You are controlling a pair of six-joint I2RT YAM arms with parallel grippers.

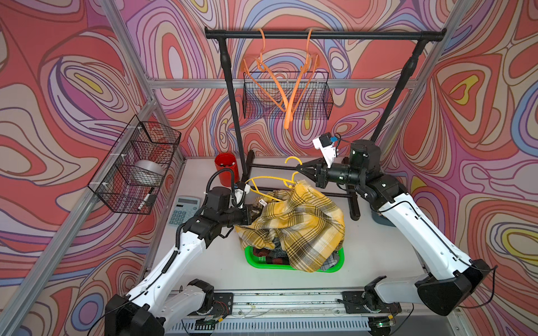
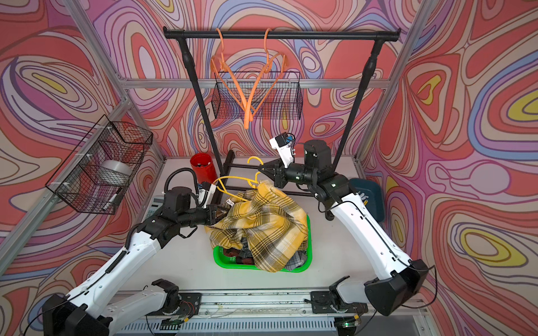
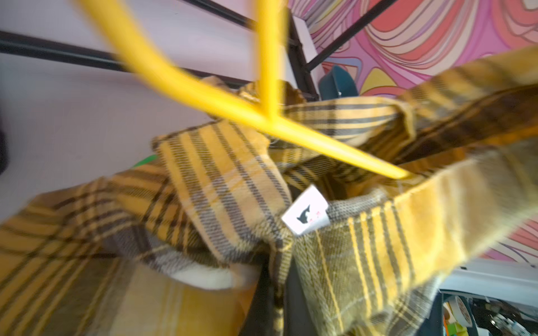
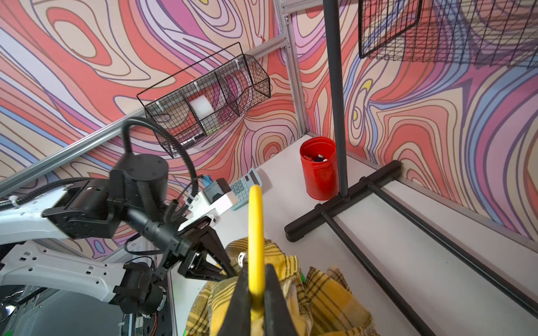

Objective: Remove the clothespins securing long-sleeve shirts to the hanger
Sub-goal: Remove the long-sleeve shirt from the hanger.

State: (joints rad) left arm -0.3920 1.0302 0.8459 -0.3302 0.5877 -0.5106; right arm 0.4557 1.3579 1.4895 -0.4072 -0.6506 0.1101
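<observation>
The yellow-and-black plaid shirt (image 1: 297,227) lies heaped over the green basket (image 1: 251,260) in the middle of the table (image 1: 378,250). Red-and-black cloth (image 1: 260,252) and some grey plaid show under it inside the basket. A yellow hanger (image 4: 255,227) sticks out of the shirt's neck opening toward the back of the table, its hook raised above the heap. The right fingers (image 4: 275,299) are clamped narrow on that hook, one on each side of it. The left fingers (image 4: 217,247) reach in at the collar, close to the white neck label (image 3: 305,215). Fabric hides their tips, and they stand nearly shut, but I cannot tell whether they pinch anything. In the left wrist view a blurred white shape (image 3: 203,276) sits under a fold of the shirt; whether it is a clothespin I cannot tell. Behind the basket, two orange hangers (image 1: 279,87) hang on the black rack (image 1: 320,35).
</observation>
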